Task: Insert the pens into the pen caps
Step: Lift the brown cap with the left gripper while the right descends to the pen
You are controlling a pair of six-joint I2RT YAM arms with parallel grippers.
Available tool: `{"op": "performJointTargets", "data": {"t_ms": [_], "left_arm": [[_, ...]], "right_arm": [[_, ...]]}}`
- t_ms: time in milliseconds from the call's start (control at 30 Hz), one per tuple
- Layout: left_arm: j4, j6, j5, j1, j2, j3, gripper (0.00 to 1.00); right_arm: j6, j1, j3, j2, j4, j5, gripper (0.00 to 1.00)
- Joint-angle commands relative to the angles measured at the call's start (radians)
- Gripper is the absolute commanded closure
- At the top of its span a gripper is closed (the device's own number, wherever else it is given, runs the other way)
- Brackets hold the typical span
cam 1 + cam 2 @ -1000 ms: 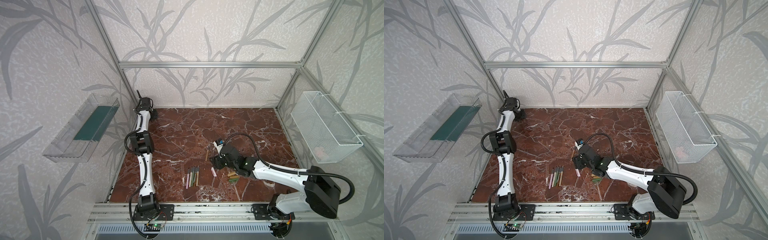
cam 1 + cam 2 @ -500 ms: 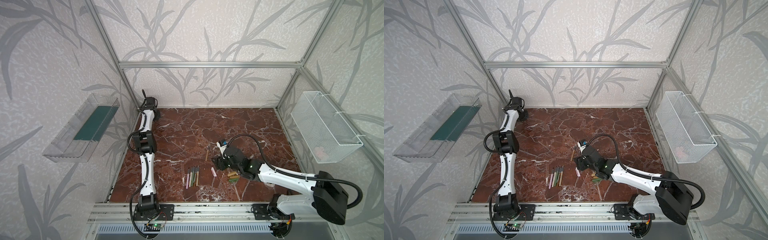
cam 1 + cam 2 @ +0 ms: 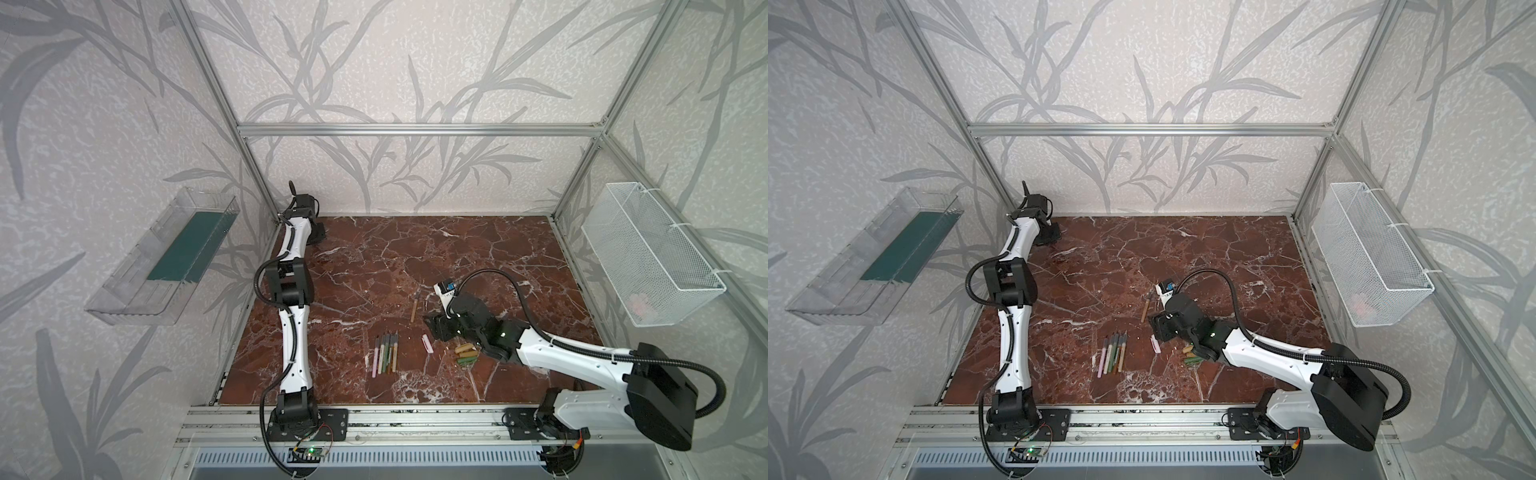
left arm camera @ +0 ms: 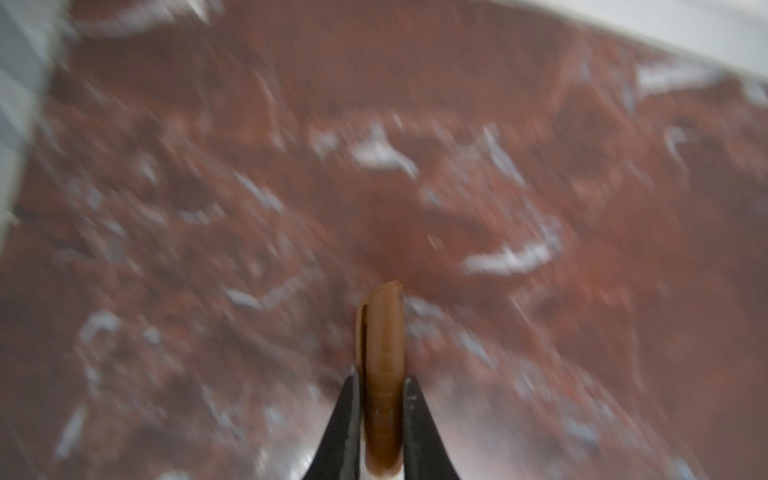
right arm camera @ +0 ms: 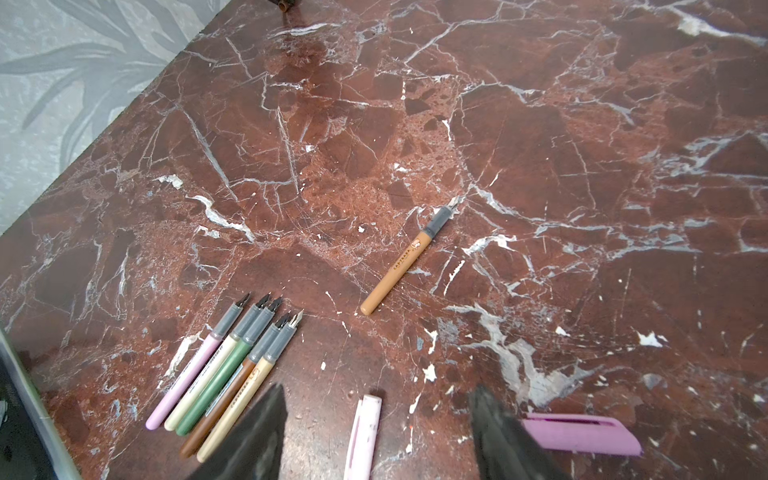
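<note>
Pens (image 3: 385, 353): five laid in a row, open tabletop (image 3: 415, 249) beyond. Right end effector (image 5: 378, 388): jaws apart, over a pale pink cap (image 5: 365, 432) beside the row. Left end effector (image 4: 380, 376): far beyond the row, clamped on a brown cap (image 4: 382, 332).

We look down on a red-brown marble tabletop (image 3: 478, 249) veined with white. Low in the middle of the frame we find five pens (image 3: 385, 353) lying side by side, tips pointing up the frame. Above and right of them a tan pen (image 3: 414, 306) lies alone. Right of the row we see a pale pink cap (image 3: 427, 343), then a small heap of caps (image 3: 466, 353), tan and green
</note>
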Motion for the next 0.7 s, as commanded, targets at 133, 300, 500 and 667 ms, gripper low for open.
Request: {"op": "performJointTargets", "data": {"t_ms": [133, 300, 500, 667], "left_arm": [[0.009, -0.112, 0.151, -0.076, -0.284, -0.347, 0.94], [0.238, -0.175, 0.16, -0.166, -0.498, -0.701, 0.94], [0.554, -0.258, 0.184, -0.28, -0.743, -1.09, 0.94], [0.717, -0.309, 0.23, -0.32, -0.89, -1.306, 0.94]], "right_arm": [[0.021, -0.001, 0.051, 0.049, -0.024, -0.018, 0.31], [0.063, 0.001, 0.099, 0.122, -0.07, -0.029, 0.32], [0.087, 0.009, 0.237, 0.311, -0.187, -0.005, 0.38], [0.098, 0.019, 0.346, 0.452, -0.278, 0.05, 0.42]]}}
